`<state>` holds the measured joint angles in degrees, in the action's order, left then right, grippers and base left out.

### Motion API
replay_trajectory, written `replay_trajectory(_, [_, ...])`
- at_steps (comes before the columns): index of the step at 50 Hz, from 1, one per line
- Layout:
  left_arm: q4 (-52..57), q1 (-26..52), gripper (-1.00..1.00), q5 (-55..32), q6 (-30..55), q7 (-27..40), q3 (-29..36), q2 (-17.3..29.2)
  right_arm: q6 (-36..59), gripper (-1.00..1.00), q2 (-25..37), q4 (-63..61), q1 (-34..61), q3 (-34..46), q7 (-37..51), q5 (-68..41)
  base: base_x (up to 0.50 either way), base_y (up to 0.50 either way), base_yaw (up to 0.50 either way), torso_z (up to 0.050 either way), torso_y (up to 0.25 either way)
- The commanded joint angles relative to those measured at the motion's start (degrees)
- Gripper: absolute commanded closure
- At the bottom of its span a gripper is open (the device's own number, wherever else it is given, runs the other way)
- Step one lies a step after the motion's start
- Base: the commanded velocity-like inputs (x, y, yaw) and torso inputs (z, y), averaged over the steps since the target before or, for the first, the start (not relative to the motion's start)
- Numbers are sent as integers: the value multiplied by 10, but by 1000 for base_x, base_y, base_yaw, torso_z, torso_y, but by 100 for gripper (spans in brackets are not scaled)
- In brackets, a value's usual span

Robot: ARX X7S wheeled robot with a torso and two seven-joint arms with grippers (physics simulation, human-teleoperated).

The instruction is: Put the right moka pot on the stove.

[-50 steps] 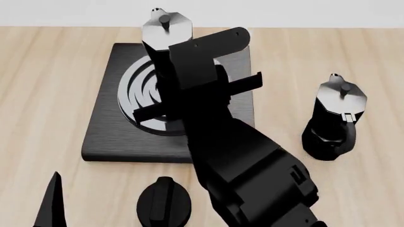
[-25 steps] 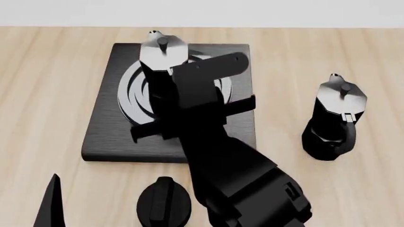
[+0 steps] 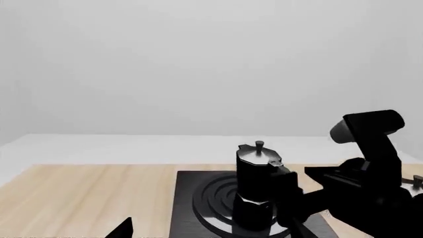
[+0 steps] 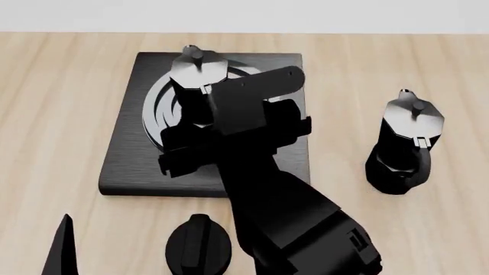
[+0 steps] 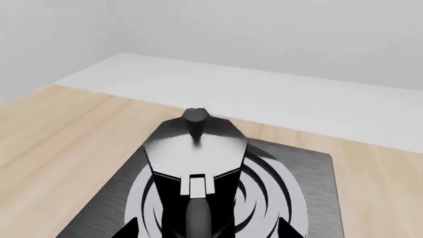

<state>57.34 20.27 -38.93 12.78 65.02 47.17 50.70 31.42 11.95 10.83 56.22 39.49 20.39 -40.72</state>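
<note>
Down at the near edge of the head view, the left gripper (image 4: 61, 246) shows only as one dark pointed tip poking into the corner, so whether its jaws are apart or together cannot be told; just beside it on the wooden table (image 4: 54, 114) sits a small round black dial knob (image 4: 198, 247); rising from the lower right, the right arm (image 4: 298, 223) sweeps up and across the near half of the stove (image 4: 126, 149), and the right gripper (image 4: 233, 143) sits low over the slab with its fingers spread wide, one tip out toward the near left edge of the burner and the other over the right side of the slab; between and just beyond them stands the left moka pot (image 4: 197, 86), upright on the raised burner rings (image 4: 157, 112), lid knob up, and the right wrist view looks straight down its handle with a finger tip showing on either side, apart from the body, so the jaws are open and not clamping it; the left wrist view shows the same pot (image 3: 256, 188) seated on the rings; off to the right, well apart from the stove, the second moka pot (image 4: 403, 143) stands upright on the bare wood; beyond everything the table ends against a pale wall.
</note>
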Motion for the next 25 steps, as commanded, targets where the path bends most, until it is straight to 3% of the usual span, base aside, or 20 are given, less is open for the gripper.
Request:
replay_trajectory(1, [-8,-2,-100,0,-9,0,1,1,55,-100,50,-149,-19,-22,42,-49,0,0,0,0,0])
replay_trajectory(16, [-23,-13,-100,5,-24,-1,4,2,163,-100,181,-470,-65,-145,203,-268,0,0,0,0,0])
replay_trajectory(25, [-23,-9,-100,3,-24,-4,5,2,132,-100,296,-644,-118,-256,321,-448,0,0,0,0,0])
